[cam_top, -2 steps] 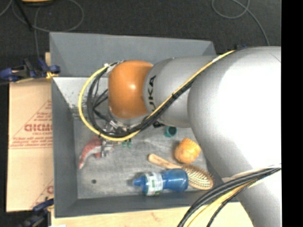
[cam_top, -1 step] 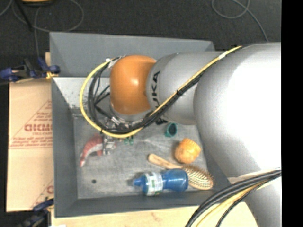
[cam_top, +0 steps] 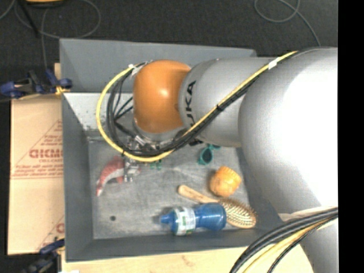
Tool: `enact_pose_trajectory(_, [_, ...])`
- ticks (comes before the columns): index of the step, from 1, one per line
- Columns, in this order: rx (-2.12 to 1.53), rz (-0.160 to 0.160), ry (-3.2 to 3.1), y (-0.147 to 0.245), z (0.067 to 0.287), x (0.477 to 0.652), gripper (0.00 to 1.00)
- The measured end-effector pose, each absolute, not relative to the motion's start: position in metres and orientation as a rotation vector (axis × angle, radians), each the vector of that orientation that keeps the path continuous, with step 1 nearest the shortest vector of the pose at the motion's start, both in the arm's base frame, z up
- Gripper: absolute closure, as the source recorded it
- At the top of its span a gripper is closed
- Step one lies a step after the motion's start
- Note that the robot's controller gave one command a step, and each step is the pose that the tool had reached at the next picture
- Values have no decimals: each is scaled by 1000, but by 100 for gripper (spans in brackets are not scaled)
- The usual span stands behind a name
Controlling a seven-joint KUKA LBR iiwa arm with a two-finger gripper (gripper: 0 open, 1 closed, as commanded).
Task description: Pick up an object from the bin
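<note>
My gripper [cam_top: 129, 172] hangs low over the left part of the bin floor, under the arm's orange cover. A red and pale fish-shaped thing [cam_top: 109, 174] lies right by its fingertip on the left side, touching or nearly touching it. A small green piece [cam_top: 155, 165] peeks out just right of the gripper.
A blue bottle with a white label [cam_top: 192, 219] lies along the front wall. A wooden hairbrush [cam_top: 227, 207] lies behind it, next to an orange ball [cam_top: 225, 181]. A teal ring-shaped thing [cam_top: 206, 154] sits under the arm. The arm covers the bin's back and right.
</note>
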State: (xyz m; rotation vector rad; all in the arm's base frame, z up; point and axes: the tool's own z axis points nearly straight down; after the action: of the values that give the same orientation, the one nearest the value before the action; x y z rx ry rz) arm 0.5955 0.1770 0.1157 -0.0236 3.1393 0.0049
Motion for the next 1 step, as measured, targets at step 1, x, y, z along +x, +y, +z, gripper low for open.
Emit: enact_pose_trajectory(1, [-24,6,3137,177,128,596,100])
